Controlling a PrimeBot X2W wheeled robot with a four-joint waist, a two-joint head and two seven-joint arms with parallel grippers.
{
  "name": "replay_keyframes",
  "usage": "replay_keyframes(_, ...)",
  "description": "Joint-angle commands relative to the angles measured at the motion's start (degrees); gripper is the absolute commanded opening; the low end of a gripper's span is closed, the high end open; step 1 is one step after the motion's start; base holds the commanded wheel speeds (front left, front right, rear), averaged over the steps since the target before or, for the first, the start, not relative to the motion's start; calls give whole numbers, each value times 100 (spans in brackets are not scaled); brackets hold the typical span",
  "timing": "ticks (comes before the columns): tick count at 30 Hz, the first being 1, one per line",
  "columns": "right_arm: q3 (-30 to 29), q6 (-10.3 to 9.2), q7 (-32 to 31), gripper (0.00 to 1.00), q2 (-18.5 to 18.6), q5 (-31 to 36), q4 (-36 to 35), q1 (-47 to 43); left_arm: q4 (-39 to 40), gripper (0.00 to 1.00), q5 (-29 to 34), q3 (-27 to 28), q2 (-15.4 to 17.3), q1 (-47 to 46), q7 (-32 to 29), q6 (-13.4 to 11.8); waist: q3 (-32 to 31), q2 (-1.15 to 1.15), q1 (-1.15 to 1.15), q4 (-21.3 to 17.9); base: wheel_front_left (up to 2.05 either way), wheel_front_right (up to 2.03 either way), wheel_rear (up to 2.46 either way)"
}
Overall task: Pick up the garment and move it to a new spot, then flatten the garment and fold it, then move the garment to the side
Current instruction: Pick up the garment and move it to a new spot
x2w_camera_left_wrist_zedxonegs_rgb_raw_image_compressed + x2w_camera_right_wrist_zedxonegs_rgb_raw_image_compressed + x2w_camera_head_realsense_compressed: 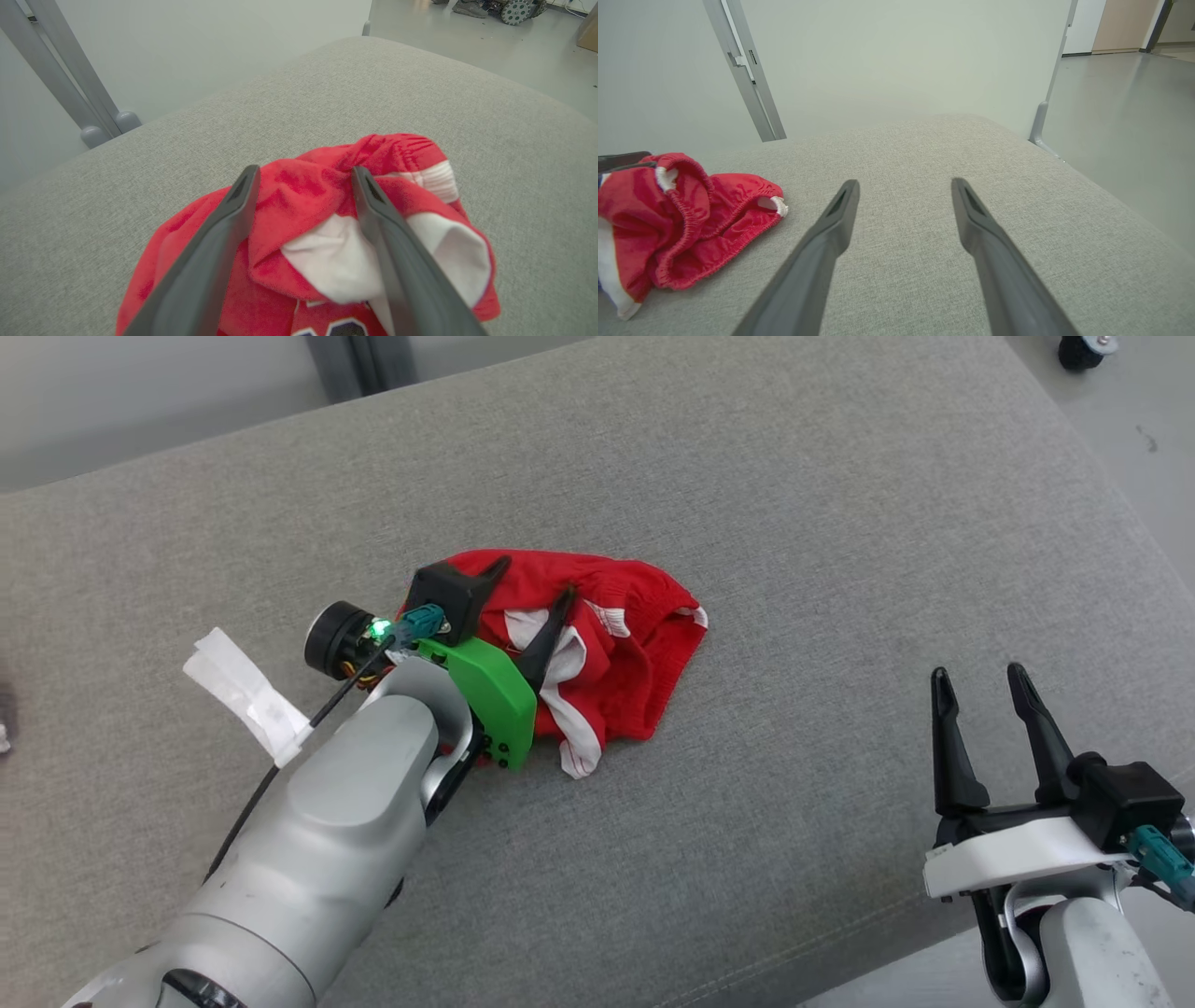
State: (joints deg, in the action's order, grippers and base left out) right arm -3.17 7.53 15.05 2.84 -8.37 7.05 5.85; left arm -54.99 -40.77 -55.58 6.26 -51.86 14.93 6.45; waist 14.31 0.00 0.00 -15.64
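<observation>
Red shorts (644, 616): crumpled mid-cushion (794, 504), lying loose between wide-spread, ungripping left pincer (536, 575); right pincer (977, 670) at 4 o'clock, open, empty; flattening seemingly due, needing hems pinched and drawn apart.

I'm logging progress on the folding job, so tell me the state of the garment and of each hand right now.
garment: crumpled in a heap on the grey cushion, not flattened or folded.
left hand: open, straddling a raised bunch of the garment.
right hand: open, empty, above bare cushion, apart from the garment.
</observation>
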Motion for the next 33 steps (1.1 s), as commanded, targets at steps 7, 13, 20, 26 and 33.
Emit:
replay_keyframes(7,-115,-8,20,100,10,152,26,-34,910,100,233,881,238,546,30,-440,-459,0,0,528,0,0,0)
replay_keyframes(13,-221,-8,20,100,10,311,48,-115,1859,100,576,1836,421,1547,30,-818,-810,0,0,864,0,0,0)
replay_keyframes(20,-176,-8,20,100,9,360,111,-207,2965,100,1210,2854,470,2997,24,-1125,-1155,0,0,1234,0,0,0)
replay_keyframes(26,-26,-8,20,100,11,429,186,-174,3794,100,1675,3622,457,4078,24,-1252,-1256,0,0,1401,0,0,0)
replay_keyframes(33,48,-8,20,100,12,293,253,-303,4334,100,2106,4226,244,4935,25,-1157,-1342,0,0,1519,0,0,0)
